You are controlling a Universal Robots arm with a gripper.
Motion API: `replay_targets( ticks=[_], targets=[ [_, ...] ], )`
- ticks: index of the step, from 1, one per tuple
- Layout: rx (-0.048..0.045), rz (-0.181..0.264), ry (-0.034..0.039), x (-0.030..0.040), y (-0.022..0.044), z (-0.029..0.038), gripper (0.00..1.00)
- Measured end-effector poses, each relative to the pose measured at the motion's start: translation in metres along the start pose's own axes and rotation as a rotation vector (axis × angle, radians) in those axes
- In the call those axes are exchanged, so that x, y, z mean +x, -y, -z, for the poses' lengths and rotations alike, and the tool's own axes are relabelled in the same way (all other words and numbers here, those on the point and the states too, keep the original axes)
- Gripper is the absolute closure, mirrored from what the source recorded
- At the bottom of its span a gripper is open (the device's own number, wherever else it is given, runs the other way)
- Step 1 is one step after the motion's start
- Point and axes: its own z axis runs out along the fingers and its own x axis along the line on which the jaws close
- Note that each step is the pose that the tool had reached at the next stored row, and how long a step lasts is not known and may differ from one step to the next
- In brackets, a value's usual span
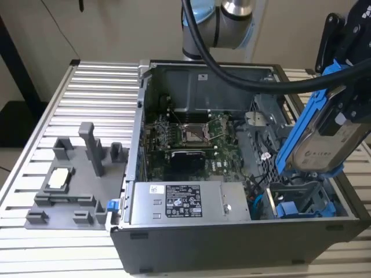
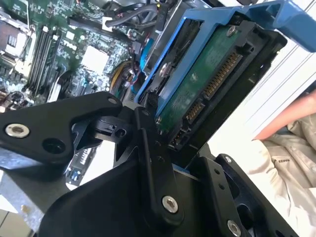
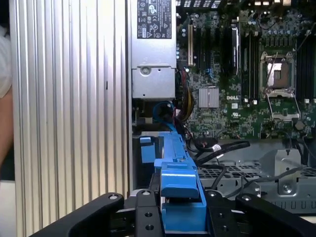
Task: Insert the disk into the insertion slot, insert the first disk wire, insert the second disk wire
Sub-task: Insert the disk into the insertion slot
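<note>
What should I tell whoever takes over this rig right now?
Tool: shut on the disk, gripping its blue bracket.
Disk: tilted in the air over the end of the case at the exterior view's right, above the insertion slot, not in it.
Done: disk picked up.
Not yet done: disk in slot, both disk wires.

Black gripper (image 3: 180,217) links, silver screws — grey-silver arm (image 1: 219,29), thick black cable (image 1: 249,81).
</note>
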Motion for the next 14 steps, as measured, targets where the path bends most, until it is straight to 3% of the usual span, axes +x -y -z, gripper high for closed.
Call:
replay_targets(
  ticks=[7, 14],
  targets=[
    [0.0133, 0.002, 0.0027, 0.0005, 0.0003, -0.0102, 0.67],
    [0.0191, 0.003, 0.0037, 0.0013, 0.0006, -0.0211, 0.67]
  ],
)
